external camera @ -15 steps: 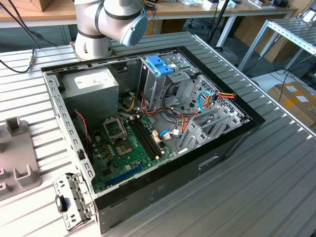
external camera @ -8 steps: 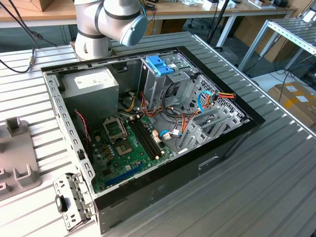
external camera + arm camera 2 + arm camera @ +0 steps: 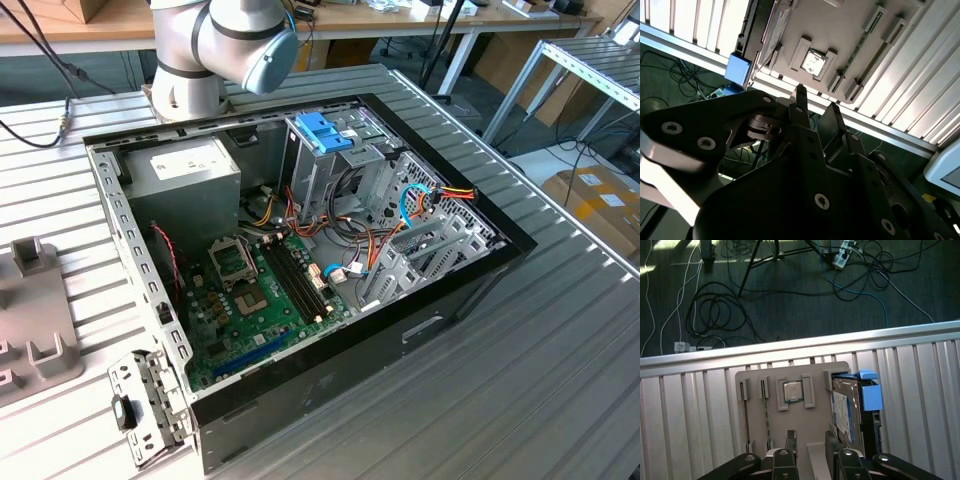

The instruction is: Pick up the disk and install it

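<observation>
The disk point(image 3: 844, 412), a grey-silver drive in a bright blue carrier frame, stands on edge in a slot of a grey fixture plate point(image 3: 755, 410) near the table's edge. In the second wrist view the disk point(image 3: 774, 31) appears at the plate's side, with its blue corner toward the table edge. My gripper point(image 3: 811, 436) hovers above the plate, open, with nothing between its dark fingers point(image 3: 790, 440). One finger sits just beside the disk and the gap is off to its side. In the second wrist view the gripper point(image 3: 816, 102) points at the plate.
A processor chip point(image 3: 792, 391) lies in a recess of the plate. In the exterior view an open computer case point(image 3: 470, 290) sits mid-table, with a blue bracket point(image 3: 322, 130) atop its drive cage, loose wires and a motherboard point(image 3: 260, 300). Cables lie on the floor point(image 3: 715, 315) beyond the table edge.
</observation>
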Controlling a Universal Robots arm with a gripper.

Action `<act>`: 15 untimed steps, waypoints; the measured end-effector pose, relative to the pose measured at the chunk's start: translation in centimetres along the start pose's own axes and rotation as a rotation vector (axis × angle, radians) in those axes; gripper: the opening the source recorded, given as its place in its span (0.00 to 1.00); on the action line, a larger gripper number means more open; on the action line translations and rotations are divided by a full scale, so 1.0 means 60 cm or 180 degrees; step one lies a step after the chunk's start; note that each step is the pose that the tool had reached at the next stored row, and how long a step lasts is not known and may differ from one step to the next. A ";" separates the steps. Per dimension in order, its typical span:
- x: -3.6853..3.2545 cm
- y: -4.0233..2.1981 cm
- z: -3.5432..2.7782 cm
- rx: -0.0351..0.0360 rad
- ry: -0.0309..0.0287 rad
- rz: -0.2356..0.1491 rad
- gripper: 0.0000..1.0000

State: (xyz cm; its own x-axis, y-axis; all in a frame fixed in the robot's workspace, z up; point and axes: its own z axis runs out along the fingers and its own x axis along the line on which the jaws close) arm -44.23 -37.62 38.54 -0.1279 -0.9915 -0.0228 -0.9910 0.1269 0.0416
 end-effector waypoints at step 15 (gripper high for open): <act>-0.018 0.002 0.001 0.0000 0.0000 0.0000 0.36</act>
State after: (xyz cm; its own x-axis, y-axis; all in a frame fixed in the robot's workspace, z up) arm -44.23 -36.53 38.50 -0.1280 -0.9915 -0.0228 -0.9910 0.1269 0.0415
